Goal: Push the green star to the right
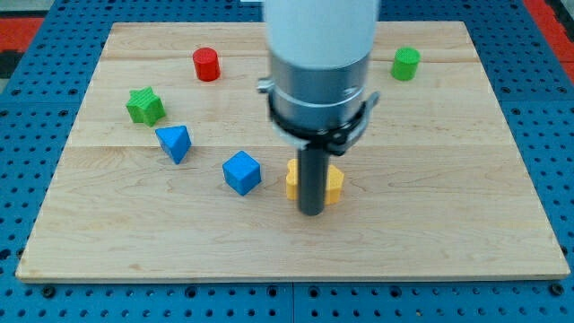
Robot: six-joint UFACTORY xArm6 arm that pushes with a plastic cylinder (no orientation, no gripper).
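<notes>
The green star (pixel 144 106) lies on the wooden board (pixel 448 197) at the view's upper left. My tip (pixel 311 212) is near the board's middle, far to the right of and below the star. The rod stands in front of a yellow block (pixel 332 182) and hides its middle. The tip is apart from the green star.
A red cylinder (pixel 206 65) is at the top left. A green cylinder (pixel 405 63) is at the top right. A blue triangular block (pixel 174 143) lies just below the star. A blue cube (pixel 241 172) lies left of the yellow block. The arm's white body (pixel 320 54) covers the board's top middle.
</notes>
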